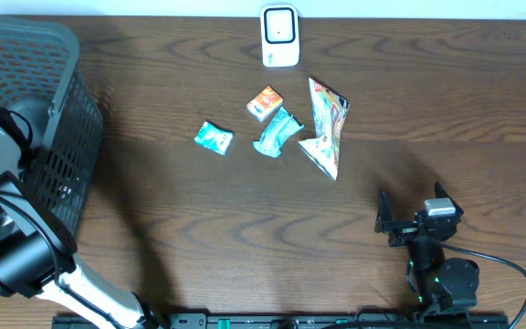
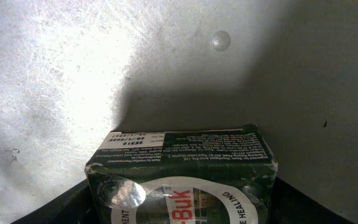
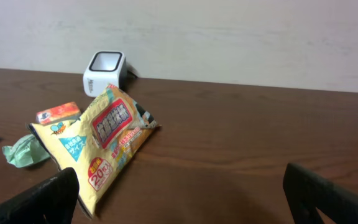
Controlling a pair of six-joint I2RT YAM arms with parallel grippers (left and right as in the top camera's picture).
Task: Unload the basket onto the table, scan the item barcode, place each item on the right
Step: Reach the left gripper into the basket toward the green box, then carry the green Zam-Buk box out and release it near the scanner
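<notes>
The left pincer (image 2: pixel 179 210) has a dark green box (image 2: pixel 185 163) between its two dark fingers. Only the tips of the fingers show, at the lower corners of the wrist view, and I cannot tell whether they press the box or merely flank it. The box lies on a pale, speckled surface, with a white strip of fine print along its far top edge (too small to read). Seen from above, the left arm (image 1: pixel 16 260) bends over the grey mesh basket (image 1: pixel 35 55) at the left end of the bench (image 1: pixel 245 238), and the pincer is hidden from that view.

The right pincer (image 3: pixel 188 198) stands wide and empty, well above the near right part of the bench. Beyond it, toward the far middle, lies a yellow snack bag (image 1: pixel 325 128). To the left of the bag are a crumpled teal wrapper (image 1: pixel 278 132), an orange packet (image 1: pixel 265 102) and a small teal packet (image 1: pixel 214 137). The white scanner (image 1: pixel 280 37) stands at the far edge, apart from all of them.
</notes>
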